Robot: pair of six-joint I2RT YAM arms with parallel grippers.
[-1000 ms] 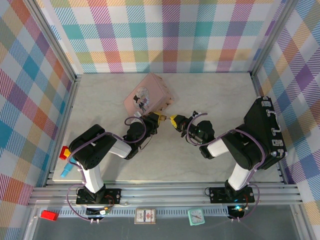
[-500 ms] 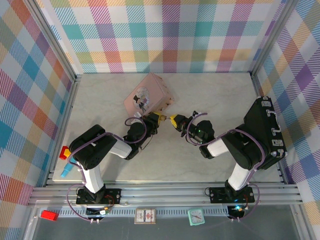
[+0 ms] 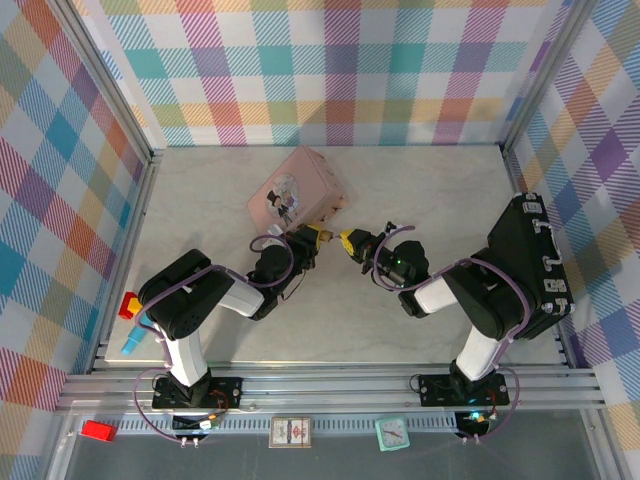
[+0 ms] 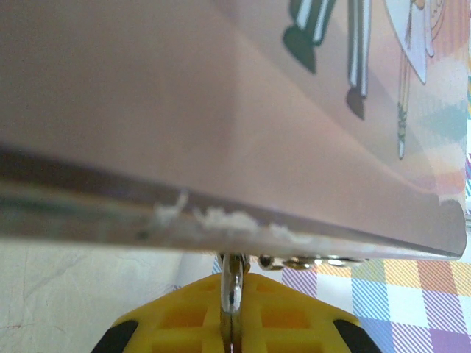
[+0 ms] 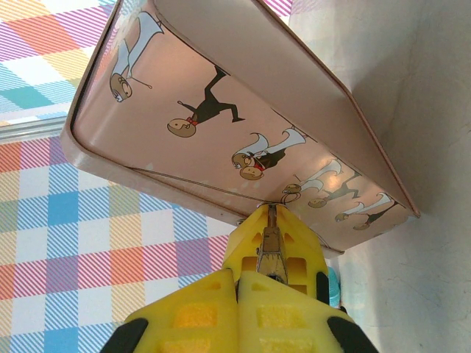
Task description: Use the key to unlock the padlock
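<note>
— So, where do we have the lock?

— We hold the very small brass-gold padlock (image 3: pixel 323 236) at the tip of our left hand (image 3: pixel 312 236), just beside the near corner of the pink rectangular tin with cartoon figures (image 3: pixel 296 188) that lies on the pale marbled surface (image 3: pixel 420 190). In our left wrist view, the yellow fingers are pressed together on a thin silvery shackle (image 4: pixel 232 294), as we read it.

— Why by the shackle?

— We judge it leaves the brass body free and turned toward our other arm, so the keyhole can be reached. We cannot make out the keyhole itself.

— And the key?

— Our right hand (image 3: pixel 349 241) is clamped on the tiny thin dark-grey metal key (image 5: pixel 271 246). We grip it at the head with the blade pointing forward past the fingertips, toward the tin's lower edge. That lets us push, then twist, along the wrist's own line.

— Have they met?

— From above, our two hands are near, tip facing tip, with a small gap between. We judge the insertion is not yet done, and lining up the blade is the delicate part.
</note>
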